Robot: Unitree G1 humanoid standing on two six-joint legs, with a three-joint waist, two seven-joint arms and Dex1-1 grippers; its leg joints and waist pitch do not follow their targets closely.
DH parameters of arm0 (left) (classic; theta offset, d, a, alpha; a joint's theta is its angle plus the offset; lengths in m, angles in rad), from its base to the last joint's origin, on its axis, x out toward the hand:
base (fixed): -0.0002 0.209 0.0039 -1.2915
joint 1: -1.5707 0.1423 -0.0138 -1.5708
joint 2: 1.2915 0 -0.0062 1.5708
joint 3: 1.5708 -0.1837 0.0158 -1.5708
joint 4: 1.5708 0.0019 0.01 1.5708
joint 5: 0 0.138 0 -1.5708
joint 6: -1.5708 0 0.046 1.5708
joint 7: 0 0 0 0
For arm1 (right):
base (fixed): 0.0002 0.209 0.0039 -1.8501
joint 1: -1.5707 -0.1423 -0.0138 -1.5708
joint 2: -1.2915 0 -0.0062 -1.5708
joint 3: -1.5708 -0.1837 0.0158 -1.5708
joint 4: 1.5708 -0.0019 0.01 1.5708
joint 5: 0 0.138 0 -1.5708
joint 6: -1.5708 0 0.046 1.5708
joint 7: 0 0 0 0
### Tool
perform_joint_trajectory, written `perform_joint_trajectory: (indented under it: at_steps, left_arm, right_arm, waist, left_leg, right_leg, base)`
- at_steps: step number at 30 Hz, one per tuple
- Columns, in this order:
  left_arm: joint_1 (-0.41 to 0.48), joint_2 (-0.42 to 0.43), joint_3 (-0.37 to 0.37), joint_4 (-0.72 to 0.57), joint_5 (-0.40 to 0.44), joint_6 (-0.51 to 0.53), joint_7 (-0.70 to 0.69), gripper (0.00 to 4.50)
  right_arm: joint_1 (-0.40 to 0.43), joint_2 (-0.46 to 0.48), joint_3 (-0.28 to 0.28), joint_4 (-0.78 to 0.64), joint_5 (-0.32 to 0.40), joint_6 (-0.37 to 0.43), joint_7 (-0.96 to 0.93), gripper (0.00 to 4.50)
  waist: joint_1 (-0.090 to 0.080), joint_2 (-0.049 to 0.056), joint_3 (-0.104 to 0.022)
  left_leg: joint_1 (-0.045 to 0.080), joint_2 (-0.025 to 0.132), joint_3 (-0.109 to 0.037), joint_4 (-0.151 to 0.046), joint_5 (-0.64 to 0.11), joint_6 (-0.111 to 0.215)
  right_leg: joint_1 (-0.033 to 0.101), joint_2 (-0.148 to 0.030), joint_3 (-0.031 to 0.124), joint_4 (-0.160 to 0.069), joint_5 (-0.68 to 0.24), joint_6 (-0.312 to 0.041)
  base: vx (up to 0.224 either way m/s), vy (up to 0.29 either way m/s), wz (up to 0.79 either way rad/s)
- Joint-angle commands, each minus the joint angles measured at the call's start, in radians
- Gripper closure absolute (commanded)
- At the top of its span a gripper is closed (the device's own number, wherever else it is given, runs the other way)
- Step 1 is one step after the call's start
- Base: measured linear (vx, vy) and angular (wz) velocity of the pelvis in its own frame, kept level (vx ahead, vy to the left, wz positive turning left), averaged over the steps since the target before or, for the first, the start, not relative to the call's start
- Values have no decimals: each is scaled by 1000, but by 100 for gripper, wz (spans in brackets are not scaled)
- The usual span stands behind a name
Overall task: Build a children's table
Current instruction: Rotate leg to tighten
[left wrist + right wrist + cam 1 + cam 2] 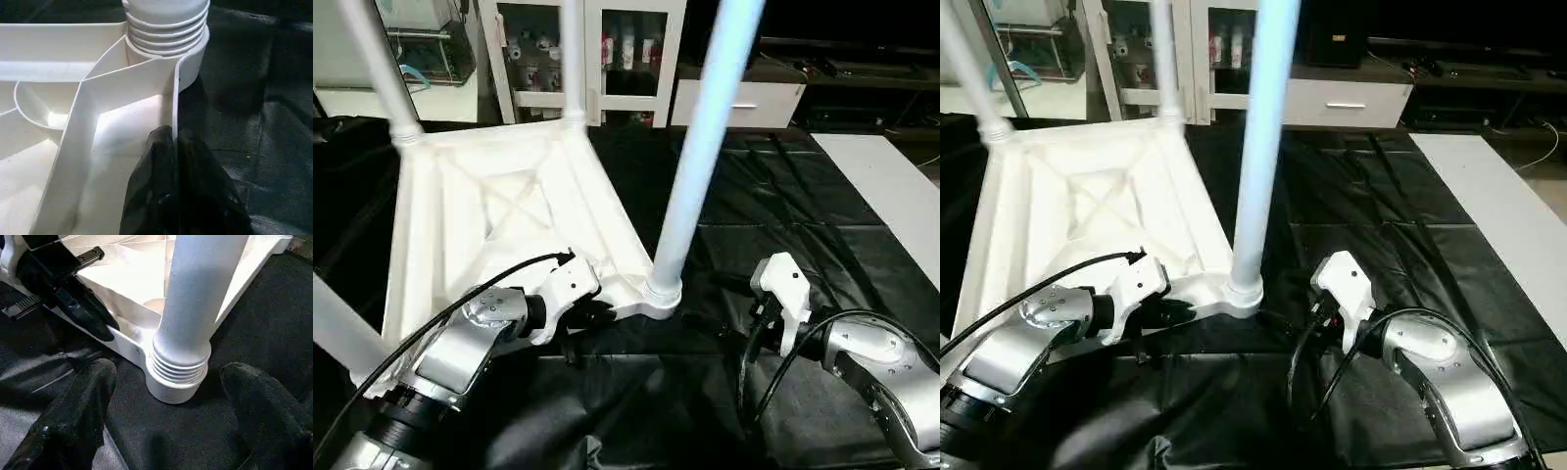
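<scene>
Here, one white plastic children's table top (499, 215) with an X-ribbed underside is lying upside down on the black cloth-covered desk (783, 225). Four long tapered white legs are rising from its corner sockets, the nearest leg (705, 147) standing between both tools. The left tool (172, 161) is pinching the top's near rim, its fingers closed on the thin wall. The right tool (166, 421) is hovering wide apart, holding nothing, just beside the nearest socket (176, 382).

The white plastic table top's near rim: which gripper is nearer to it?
Left. The left gripper is pinched on the white plastic table top's rim; the right gripper stands open, apart from it.
</scene>
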Motion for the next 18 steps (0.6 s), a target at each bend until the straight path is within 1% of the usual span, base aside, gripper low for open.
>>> perform_joint_trajectory:
  at_steps: [1,2,3,4,5,6,9,11,12,13,14,16,18]
  left_arm:
    - [16,-8,14,-30,-27,-21,-5,449]
    - [16,-8,14,-30,-27,-21,-5,449]
    - [28,0,-1,-48,-33,-37,-29,449]
    - [33,2,-7,-53,-35,-44,-38,449]
    - [37,0,-8,-53,-45,-49,-48,449]
    - [38,-1,-6,-53,-47,-47,-50,449]
    - [39,5,-15,-48,-65,-47,-89,449]
    - [40,9,-21,-50,-70,-45,-105,449]
    - [40,16,-29,-50,-74,-49,-128,449]
    - [36,21,-38,-47,-74,-61,-151,449]
    - [33,23,-41,-43,-72,-70,-158,449]
    - [24,30,-54,-36,-64,-88,-179,449]
    - [21,32,-59,-33,-60,-95,-185,449]
  right_arm:
    - [-3,0,-9,-2,-1,2,-5,69]
    - [-3,0,-9,-2,-1,2,-5,69]
    - [0,7,-11,4,-1,7,-13,69]
    - [0,11,-12,11,-1,11,-21,69]
    - [-2,19,-10,25,-8,15,-35,69]
    - [-3,21,-10,28,-9,15,-37,69]
    - [-21,33,5,67,-23,-3,-37,69]
    - [-27,32,14,81,-29,-13,-28,69]
    - [-41,24,33,101,-33,-26,6,69]
    - [-56,15,49,119,-33,-37,43,69]
    - [-63,12,55,127,-32,-40,56,69]
    - [-88,11,66,155,-30,-50,86,69]
    - [-98,12,71,168,-32,-57,97,69]
  waist:
    - [7,2,-52]
    - [7,2,-52]
    - [9,4,-53]
    - [9,4,-53]
    - [10,9,-53]
    - [9,7,-53]
    - [10,8,-51]
    - [10,8,-51]
    - [8,3,-51]
    - [9,0,-52]
    - [9,-1,-52]
    - [14,0,-52]
    - [16,1,-52]
  left_leg:
    - [-12,80,-26,-83,-59,75]
    - [-12,79,-25,-82,-56,76]
    - [-11,79,-25,-82,-52,80]
    - [-12,79,-25,-83,-48,80]
    - [-11,79,-25,-82,-48,78]
    - [-10,78,-23,-82,-51,77]
    - [-9,78,-23,-84,-77,64]
    - [-10,78,-24,-84,-76,61]
    - [-10,79,-23,-85,-76,62]
    - [-10,78,-23,-84,-68,68]
    - [-10,79,-23,-83,-63,71]
    - [-8,79,-21,-81,-42,87]
    - [-8,80,-20,-81,-38,89]
  right_leg:
    - [47,-98,61,-78,-118,-252]
    - [46,-97,60,-77,-110,-253]
    - [46,-98,61,-77,-103,-256]
    - [47,-97,61,-76,-96,-257]
    - [46,-98,61,-75,-94,-260]
    - [45,-97,61,-76,-94,-262]
    - [45,-97,60,-80,-132,-261]
    - [45,-97,60,-78,-129,-259]
    - [45,-96,60,-79,-130,-257]
    - [46,-98,60,-78,-129,-258]
    - [46,-98,60,-76,-124,-259]
    - [44,-98,60,-73,-97,-266]
    - [43,-99,60,-73,-95,-268]
  base:
    - [0,0,0]
    - [0,0,0]
    - [0,0,0]
    - [0,0,0]
    - [0,0,0]
    - [0,0,0]
    - [0,0,0]
    - [0,0,0]
    - [0,0,0]
    - [0,0,0]
    - [0,0,0]
    - [0,0,0]
    - [0,0,0]
